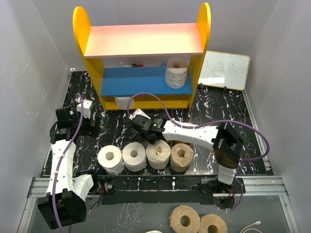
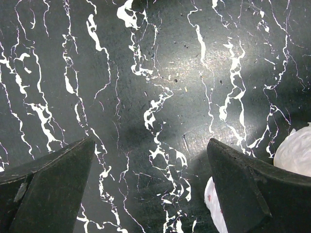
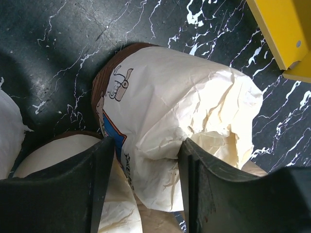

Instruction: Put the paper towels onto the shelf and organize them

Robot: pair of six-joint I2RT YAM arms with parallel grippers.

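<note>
1. Black, white-veined marble tabletop [image 1: 228, 111], seen from above: one wrapped paper-towel roll [image 1: 176, 72] stands on the blue lower board [image 1: 136, 80] of the yellow-sided shelf [image 1: 81, 29]. Four rolls [image 1: 134, 156] wait in a near row, so most of the task remains.
2. Left wrist: the left gripper [image 2: 150, 160] gapes wide over the marble.
3. Right wrist: the right gripper [image 3: 146, 143] straddles a tan wrapped roll [image 3: 175, 97]. I cannot tell whether it grips, and the roll's base is hidden.

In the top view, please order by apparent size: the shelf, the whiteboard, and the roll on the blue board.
Largest to smallest:
shelf
whiteboard
roll on the blue board
No two look alike.
</note>
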